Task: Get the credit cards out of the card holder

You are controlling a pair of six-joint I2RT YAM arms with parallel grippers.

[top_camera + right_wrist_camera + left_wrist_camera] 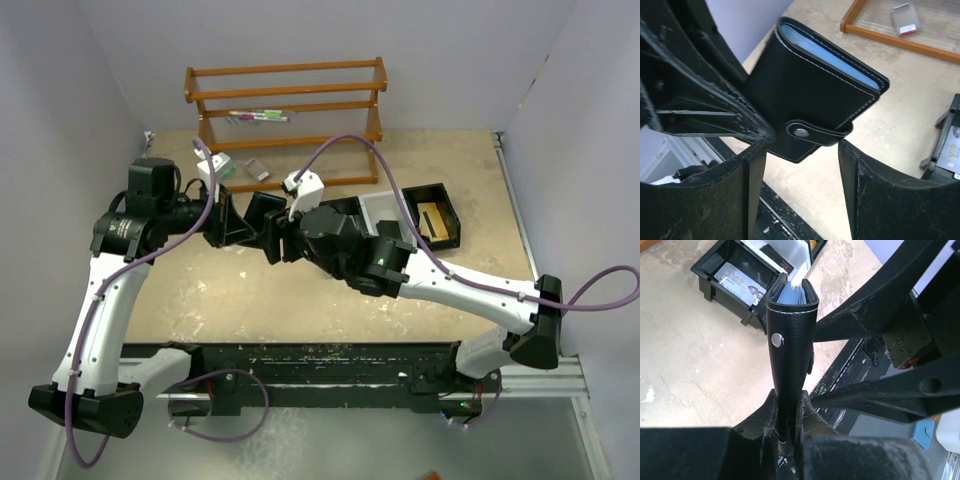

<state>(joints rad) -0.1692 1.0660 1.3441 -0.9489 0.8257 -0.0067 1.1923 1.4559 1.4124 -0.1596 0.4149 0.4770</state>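
The card holder (792, 340) is a black folded wallet held up off the table, its strap (801, 132) snapped shut. My left gripper (788, 415) is shut on its lower edge. Blue-grey lining (830, 55) shows along the wallet's open edge; the credit cards are hidden inside. My right gripper (802, 150) is open just below the strap, one finger on each side, with nothing between them. From above, the card holder (262, 213) sits between the left gripper (225, 225) and the right gripper (282, 240).
A black-and-white tray (445, 205) stands right of the grippers, with a silvery VIP card (737, 282) in one compartment. A wooden rack (285, 100) stands at the back. Small grey-white marks show in the table top before it.
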